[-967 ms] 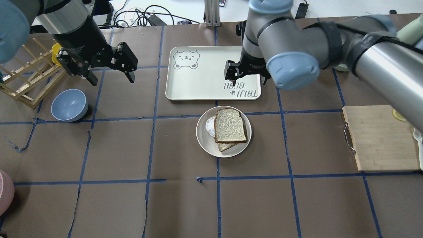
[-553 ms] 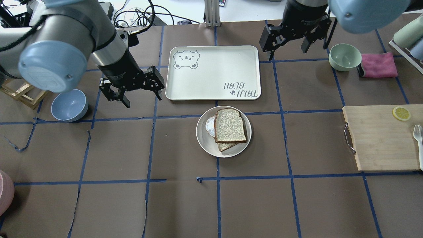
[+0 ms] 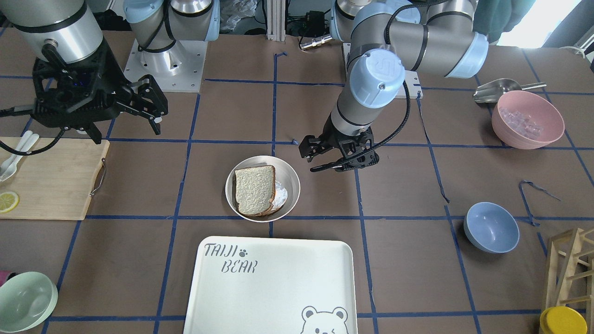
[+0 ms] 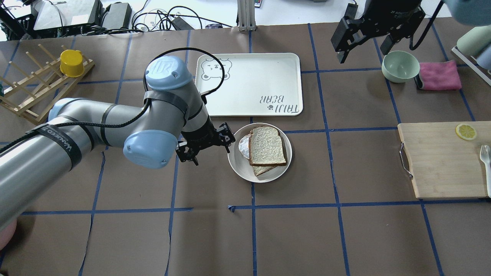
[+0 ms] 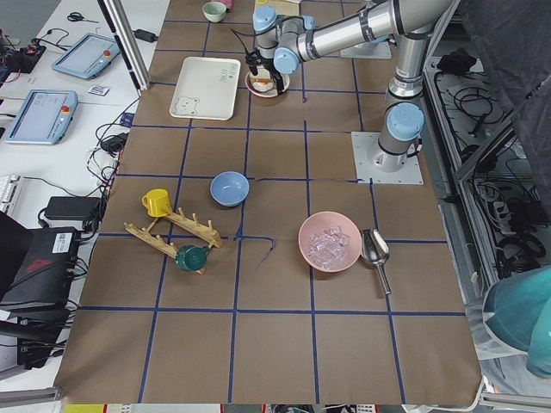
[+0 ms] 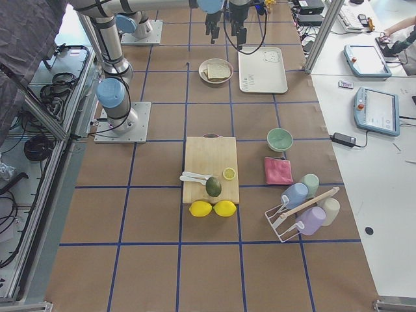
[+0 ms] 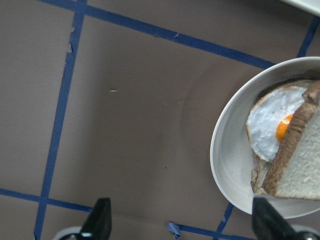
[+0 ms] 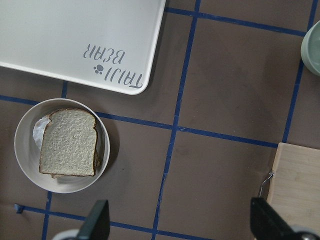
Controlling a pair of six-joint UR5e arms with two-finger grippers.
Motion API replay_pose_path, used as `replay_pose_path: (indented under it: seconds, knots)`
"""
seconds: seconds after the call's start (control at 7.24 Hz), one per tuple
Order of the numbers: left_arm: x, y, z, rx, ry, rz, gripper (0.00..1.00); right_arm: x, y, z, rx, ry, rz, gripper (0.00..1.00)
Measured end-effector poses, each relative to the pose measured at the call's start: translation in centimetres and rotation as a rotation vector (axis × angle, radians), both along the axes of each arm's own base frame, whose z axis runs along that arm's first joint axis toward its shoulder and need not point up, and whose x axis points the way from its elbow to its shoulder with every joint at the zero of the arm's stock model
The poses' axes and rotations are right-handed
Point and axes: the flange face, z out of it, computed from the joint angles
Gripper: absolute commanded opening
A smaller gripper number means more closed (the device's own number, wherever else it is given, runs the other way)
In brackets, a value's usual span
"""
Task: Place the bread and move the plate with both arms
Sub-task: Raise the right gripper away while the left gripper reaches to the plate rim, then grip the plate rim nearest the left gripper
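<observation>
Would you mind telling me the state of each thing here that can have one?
tray, empty
bread, lying on the egg-topped slice in the plate
egg-topped slice, mostly covered
plate, holding both slices, off the tray
left end effector, open, beside the plate's rim
right end effector, open, holding nothing
green bowl, upright, empty

6 cams. Overhead ext: behind robot, high, looks fwd + down on counter (image 4: pixel 345 237). Front ext: opp. side, faces robot, steep down. L + R ext: far back at counter ends, looking along it. L wrist: v. close, straight down, beside plate (image 7: pixel 227 167). R wrist: higher, straight down. All 6 catch plate; 5 catch tray (image 8: pixel 75 35) clearly.
</observation>
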Motion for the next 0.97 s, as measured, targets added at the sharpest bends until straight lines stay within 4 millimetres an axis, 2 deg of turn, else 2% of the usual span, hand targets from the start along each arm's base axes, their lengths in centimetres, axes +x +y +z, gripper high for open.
replay_pose_path:
  seconds: [0.14, 0.28, 0.41, 0.55, 0.69, 0.83, 0.97]
  knots:
    - [-0.9, 1.4, -2.6, -0.021, 0.0, 0.04, 0.92, 0.0, 0.3, 0.4, -0.006, 0.005, -0.001, 1.0]
    - [-1.6, 2.1, -4.4, -0.029, 0.005, 0.075, 0.86, 0.1, 0.5, 0.7, -0.012, 0.005, 0.0, 1.0]
    - [-2.3, 2.4, -5.6, -0.026, 0.019, 0.103, 0.73, 0.4, 0.7, 0.9, -0.015, 0.001, 0.005, 1.0]
    - [-2.7, 2.4, -6.4, -0.022, 0.031, 0.122, 0.53, 1.1, 0.9, 1.0, -0.015, -0.002, 0.016, 1.0]
    - [-2.9, 2.3, -6.9, -0.022, 0.038, 0.133, 0.29, 1.7, 1.1, 0.9, -0.016, -0.003, 0.028, 1.0]
    - [-3.0, 2.2, -7.0, -0.023, 0.041, 0.138, 0.11, 2.0, 1.1, 0.7, -0.013, 0.0, 0.035, 1.0]
    - [-3.0, 2.1, -7.0, -0.026, 0.043, 0.14, 0.0, 2.1, 1.0, 0.4, -0.007, 0.005, 0.037, 1.0]
